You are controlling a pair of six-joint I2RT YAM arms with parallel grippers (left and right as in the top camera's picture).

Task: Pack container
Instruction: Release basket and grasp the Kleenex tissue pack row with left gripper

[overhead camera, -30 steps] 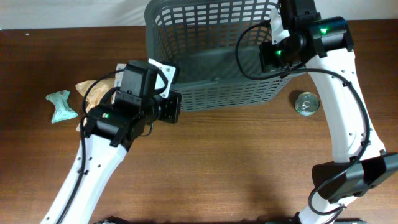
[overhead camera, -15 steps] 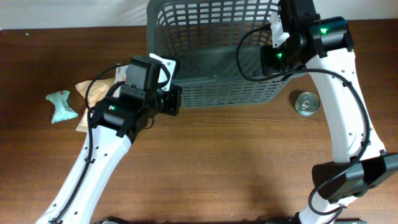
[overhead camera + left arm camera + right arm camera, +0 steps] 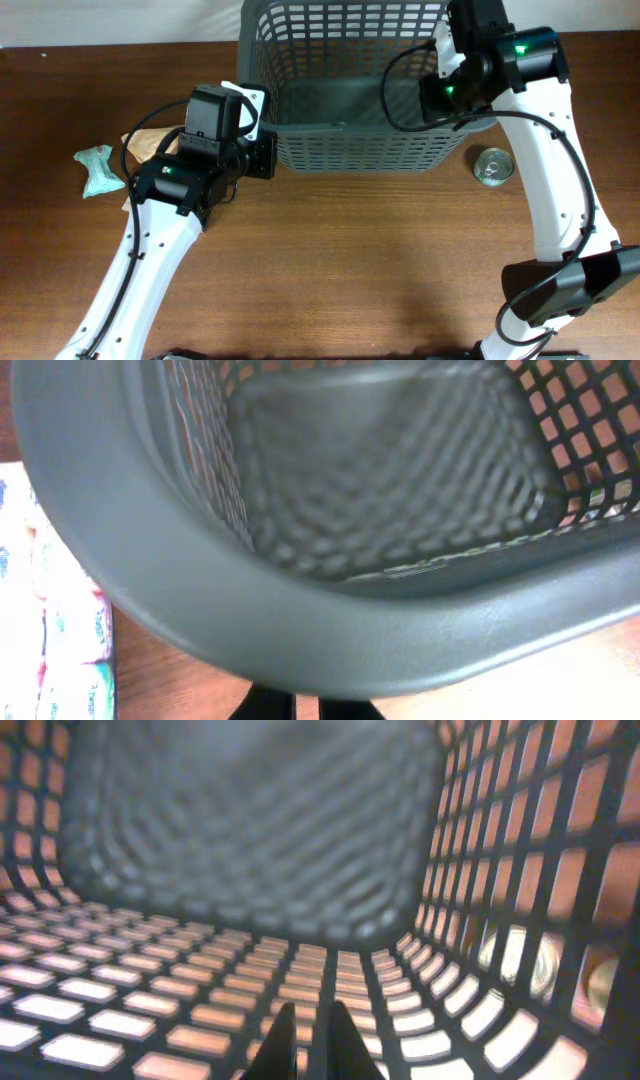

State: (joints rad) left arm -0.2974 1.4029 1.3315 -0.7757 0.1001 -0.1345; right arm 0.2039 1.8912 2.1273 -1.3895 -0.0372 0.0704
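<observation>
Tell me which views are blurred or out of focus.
Overhead: sharp, evenly lit. Left wrist: the large dark grey lattice-sided plastic basket fills the frame, its floor blurred. Right wrist: far wall blurred, near lattice sharper; a round metal tin shines through it.

There are 1 grey basket (image 3: 340,150), 1 tin can (image 3: 492,167), 1 teal packet (image 3: 98,170) and 1 tan bag (image 3: 150,145).

Dark grey plastic lattice basket (image 3: 350,150), shiny silver round tin can (image 3: 492,166), mint-green crinkly packet (image 3: 98,170), all on a brown woodgrain table (image 3: 350,260).
</observation>
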